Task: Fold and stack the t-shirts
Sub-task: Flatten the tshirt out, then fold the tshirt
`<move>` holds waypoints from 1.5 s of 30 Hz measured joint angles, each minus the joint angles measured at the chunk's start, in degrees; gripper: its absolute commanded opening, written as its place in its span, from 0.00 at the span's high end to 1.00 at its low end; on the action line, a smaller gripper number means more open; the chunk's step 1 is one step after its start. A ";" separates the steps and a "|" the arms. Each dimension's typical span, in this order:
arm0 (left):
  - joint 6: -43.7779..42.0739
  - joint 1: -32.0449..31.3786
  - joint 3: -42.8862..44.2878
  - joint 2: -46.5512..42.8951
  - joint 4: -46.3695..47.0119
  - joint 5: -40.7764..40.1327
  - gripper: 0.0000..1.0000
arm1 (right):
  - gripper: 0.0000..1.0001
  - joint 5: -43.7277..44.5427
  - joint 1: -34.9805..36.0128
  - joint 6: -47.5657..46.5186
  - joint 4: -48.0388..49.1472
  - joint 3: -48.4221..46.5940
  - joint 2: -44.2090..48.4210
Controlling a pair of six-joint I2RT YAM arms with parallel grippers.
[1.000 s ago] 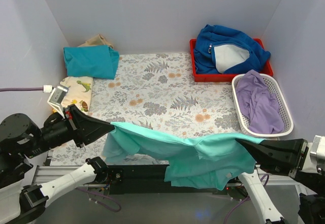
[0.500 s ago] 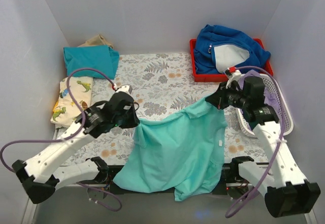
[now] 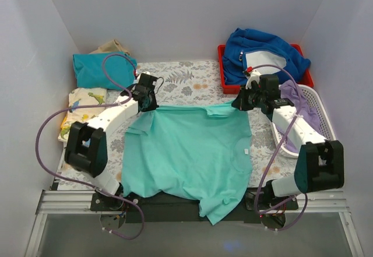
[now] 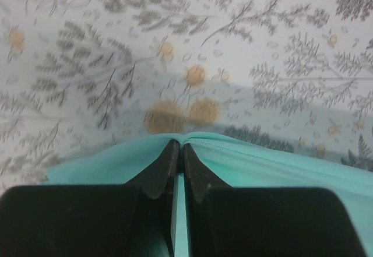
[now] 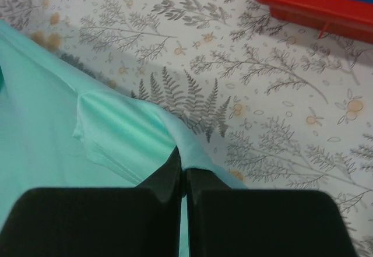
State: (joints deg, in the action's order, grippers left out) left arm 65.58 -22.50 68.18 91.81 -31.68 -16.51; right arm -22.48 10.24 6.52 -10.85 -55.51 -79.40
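A mint-turquoise t-shirt lies spread over the patterned table, its lower part hanging over the near edge. My left gripper is shut on the shirt's far left corner. My right gripper is shut on the far right corner. The cloth is stretched between them, low over the table. A darker teal folded t-shirt lies at the back left. A cream dinosaur-print t-shirt lies folded by the left wall.
A red tray at the back right holds a royal-blue fleece jacket. A white basket with purple cloth stands by the right wall. A beige cloth sits behind the teal shirt.
Both grippers carried the mint shirt away from the near edge toward the back and spread it out flat. The shirt went from bunched and hanging to laid open.
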 measured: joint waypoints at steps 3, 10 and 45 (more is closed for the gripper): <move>-3.21 0.61 8.11 9.81 2.40 0.35 1.00 | 0.99 1.88 -0.04 -0.94 1.70 -4.15 -6.12; -8.33 4.07 19.21 25.14 3.96 0.79 0.41 | 0.87 3.04 -0.09 -1.73 4.33 -13.77 -19.19; -10.14 9.68 10.19 17.81 3.78 10.54 0.31 | 0.99 -4.94 -0.26 0.20 6.56 -14.78 -22.27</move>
State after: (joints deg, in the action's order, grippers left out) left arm 55.44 -12.82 78.37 109.62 -27.90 -5.98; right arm -27.42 9.98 6.72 -4.29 -70.28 -101.67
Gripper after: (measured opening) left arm 0.726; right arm 0.022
